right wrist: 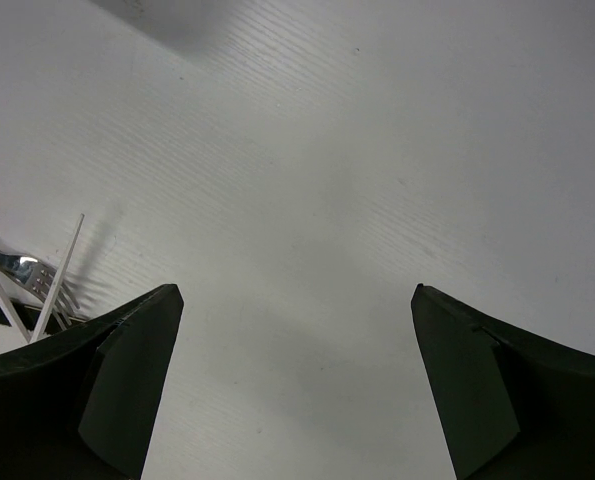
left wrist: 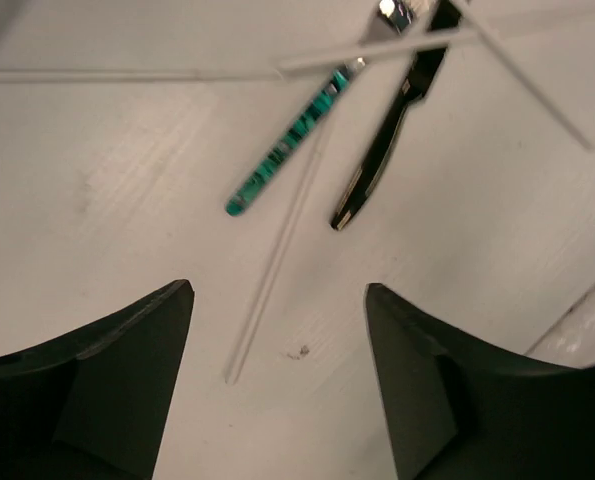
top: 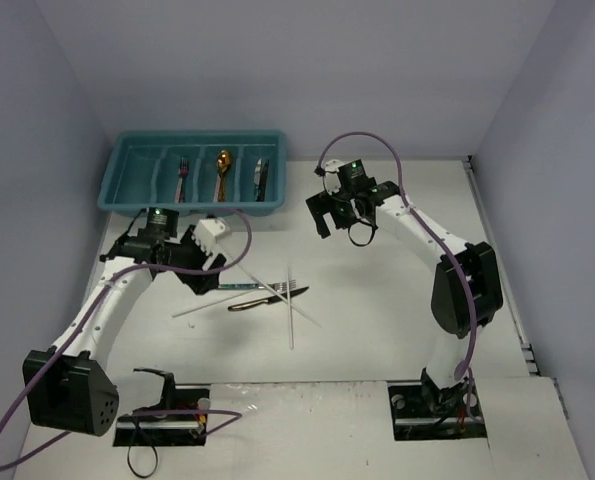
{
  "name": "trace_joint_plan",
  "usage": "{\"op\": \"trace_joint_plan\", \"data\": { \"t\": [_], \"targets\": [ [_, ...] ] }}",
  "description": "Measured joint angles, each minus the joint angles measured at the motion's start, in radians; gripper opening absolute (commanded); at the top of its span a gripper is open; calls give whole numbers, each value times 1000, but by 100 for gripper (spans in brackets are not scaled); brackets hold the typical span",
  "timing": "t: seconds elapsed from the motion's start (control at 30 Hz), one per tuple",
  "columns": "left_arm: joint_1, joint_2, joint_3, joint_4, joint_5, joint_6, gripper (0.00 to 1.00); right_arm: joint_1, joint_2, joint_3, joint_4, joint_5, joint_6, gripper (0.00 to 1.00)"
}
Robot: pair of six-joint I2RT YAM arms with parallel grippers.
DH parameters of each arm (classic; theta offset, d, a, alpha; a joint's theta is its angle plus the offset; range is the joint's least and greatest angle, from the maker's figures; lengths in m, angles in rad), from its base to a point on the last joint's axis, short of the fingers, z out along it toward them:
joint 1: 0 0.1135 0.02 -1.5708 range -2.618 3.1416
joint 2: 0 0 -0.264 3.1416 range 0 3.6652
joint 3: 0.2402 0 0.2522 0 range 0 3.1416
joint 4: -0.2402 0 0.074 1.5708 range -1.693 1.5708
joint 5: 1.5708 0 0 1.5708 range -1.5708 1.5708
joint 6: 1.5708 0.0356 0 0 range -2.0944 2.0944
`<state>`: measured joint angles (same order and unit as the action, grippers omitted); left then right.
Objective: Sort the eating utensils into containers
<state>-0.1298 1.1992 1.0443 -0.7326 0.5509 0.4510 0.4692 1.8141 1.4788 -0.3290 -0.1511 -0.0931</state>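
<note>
Eating utensils [top: 267,293] heaped at centre of table [top: 377,330], teal-handled fork [left wrist: 287,145], black-handled knife [left wrist: 377,160] and white chopstick [left wrist: 277,260] among them; three more lying in teal tray [top: 117,185]. Left gripper [left wrist: 277,300] and right gripper [right wrist: 297,300] both spread wide, empty.

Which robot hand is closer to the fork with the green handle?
Left. The left gripper is just short of the fork, its handle lying ahead of the open jaws. The right gripper hangs well off to the fork's right.
</note>
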Motion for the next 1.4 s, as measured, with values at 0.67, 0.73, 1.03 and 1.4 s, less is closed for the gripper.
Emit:
{"op": "trace_joint_plan", "data": {
  "t": [0.67, 0.73, 1.03, 1.4],
  "targets": [
    [-130, 463, 128, -59, 9, 532, 35, -18, 0, -46, 3, -68, 25, 96],
    [-130, 491, 153, -56, 15, 563, 33, -21, 0, -47, 3, -72, 25, 96],
    [-130, 544, 170, -48, 42, 649, 31, -59, 0, -62, 3, -89, 25, 96],
    [-130, 558, 132, -48, 51, 690, 32, -80, -1, -65, 3, -102, 32, 96]
  ]
}}
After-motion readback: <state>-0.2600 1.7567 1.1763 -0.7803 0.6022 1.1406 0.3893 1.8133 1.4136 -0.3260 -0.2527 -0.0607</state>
